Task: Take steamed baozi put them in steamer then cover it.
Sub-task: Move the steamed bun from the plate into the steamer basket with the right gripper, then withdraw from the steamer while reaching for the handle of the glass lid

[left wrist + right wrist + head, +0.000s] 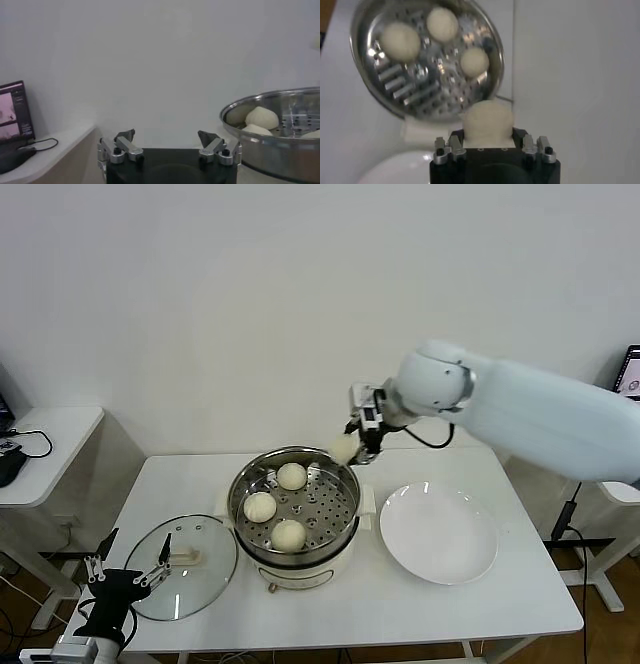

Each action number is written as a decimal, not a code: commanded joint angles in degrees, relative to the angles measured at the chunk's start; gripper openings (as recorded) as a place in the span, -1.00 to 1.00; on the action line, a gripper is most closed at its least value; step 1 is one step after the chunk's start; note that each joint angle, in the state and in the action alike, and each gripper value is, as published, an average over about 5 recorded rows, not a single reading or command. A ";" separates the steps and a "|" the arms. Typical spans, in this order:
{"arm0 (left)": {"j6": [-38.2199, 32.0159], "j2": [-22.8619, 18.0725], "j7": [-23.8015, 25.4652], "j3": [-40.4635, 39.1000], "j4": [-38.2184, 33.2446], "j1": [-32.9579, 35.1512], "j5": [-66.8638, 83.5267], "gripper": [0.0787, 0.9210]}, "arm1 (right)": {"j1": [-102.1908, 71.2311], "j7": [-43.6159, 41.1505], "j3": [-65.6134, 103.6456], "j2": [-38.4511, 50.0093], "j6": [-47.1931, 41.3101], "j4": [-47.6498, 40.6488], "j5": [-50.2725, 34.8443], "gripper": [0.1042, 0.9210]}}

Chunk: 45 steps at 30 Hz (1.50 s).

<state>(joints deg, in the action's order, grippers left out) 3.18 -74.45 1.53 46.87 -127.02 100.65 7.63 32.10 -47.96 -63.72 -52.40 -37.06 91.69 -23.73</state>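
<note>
Already three steamed baozi (276,506) sit in our steamer (294,559); our right gripper (352,446) clasps the fourth (488,120) above its far rim. Our left gripper (167,145) waits spread wide near the glass lid (182,567), cover pending.

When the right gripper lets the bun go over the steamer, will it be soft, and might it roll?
Probably soft: the baozi looks slightly squeezed in the right gripper. Likely light, as two fingers carry it. Being round, it may roll a little on the perforated tray of the steamer.
</note>
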 commanded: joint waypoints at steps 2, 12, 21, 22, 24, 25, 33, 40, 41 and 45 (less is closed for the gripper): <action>-0.05 -0.26 -0.02 0.45 0.01 0.01 0.06 0.77 | -3.07 6.41 -4.04 -6.31 -4.67 1.52 -4.48 0.24; -0.02 -0.35 -0.02 0.33 0.74 -0.66 0.07 0.77 | -8.08 6.42 -4.76 -8.40 -4.53 -2.80 0.89 0.24; -0.05 -0.30 -0.02 0.35 1.10 -0.80 0.12 0.77 | -10.04 6.22 -4.36 -9.43 -4.22 -5.86 3.04 0.24; -0.06 -0.29 -0.02 0.37 1.11 -0.77 0.13 0.77 | -10.34 6.22 -4.25 -9.46 -4.24 -5.94 3.21 0.24; -0.08 -0.28 -0.02 0.39 1.13 -0.71 0.14 0.77 | -10.78 6.24 -4.05 -9.47 -4.29 -5.95 3.32 0.24; -0.09 -0.27 -0.01 0.40 1.14 -0.69 0.14 0.77 | -10.96 6.24 -3.98 -9.46 -4.31 -5.96 3.34 0.24; -0.15 -0.30 -0.03 0.46 1.11 -0.59 0.22 0.77 | -11.88 6.29 -3.34 -9.31 -3.95 -6.20 3.50 0.45; -0.19 -0.32 -0.04 0.57 1.26 -0.57 0.26 0.77 | -10.55 5.75 0.55 -7.76 -3.78 -4.15 2.54 0.74; -0.20 -0.34 -0.04 0.55 1.34 -0.60 0.26 0.77 | -10.05 5.56 1.63 -7.24 -3.87 -3.27 2.04 0.75; -0.21 -0.37 -0.03 0.36 1.50 -0.81 0.26 0.77 | -8.05 5.02 5.55 -4.55 -4.29 0.83 0.08 0.76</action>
<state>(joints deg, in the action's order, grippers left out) 2.97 -74.83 1.48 47.36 -125.64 99.97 7.89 22.13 -42.46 -64.02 -59.79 -41.17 87.84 -21.66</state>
